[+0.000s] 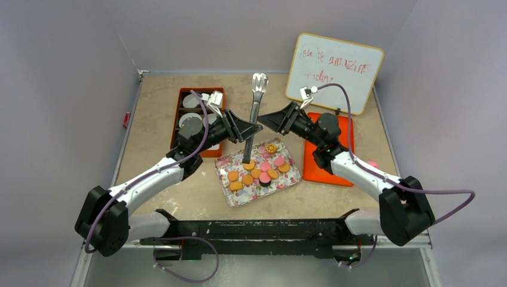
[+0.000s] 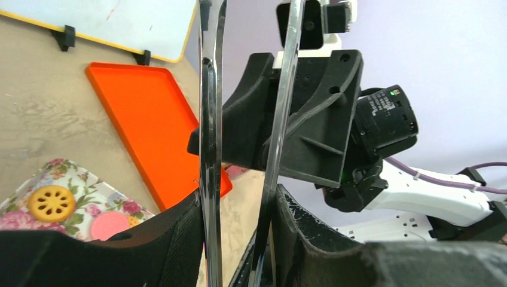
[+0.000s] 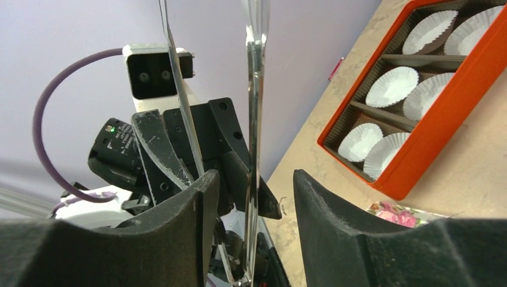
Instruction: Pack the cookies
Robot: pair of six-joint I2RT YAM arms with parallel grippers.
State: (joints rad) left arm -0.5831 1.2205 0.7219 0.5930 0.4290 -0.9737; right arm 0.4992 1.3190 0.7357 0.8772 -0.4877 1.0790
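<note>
Cookies (image 1: 257, 172) lay flat in a loose cluster on the floral tray (image 1: 234, 201), mid-table. The cluster's long axis ran along the tray, near-left to far-right. The square tan one (image 1: 236, 186) sat at the near-left end, the yellow patterned one (image 1: 271, 147) at the far end, with orange-tan and pink rounds between.

Metal tongs (image 1: 253, 110) were held about level, high over the cluster, narrow end toward the near side and splayed scalloped ends toward the far side.

Left gripper (image 2: 239, 206) was clamped narrow on the tongs, one finger against each blade. Right gripper (image 3: 254, 185) faced it from the other side, jaws parted around the tongs, one finger clearly off the nearer blade.

Orange box (image 1: 179, 119) of white paper cups (image 3: 391, 85) sat left of the tray.
</note>
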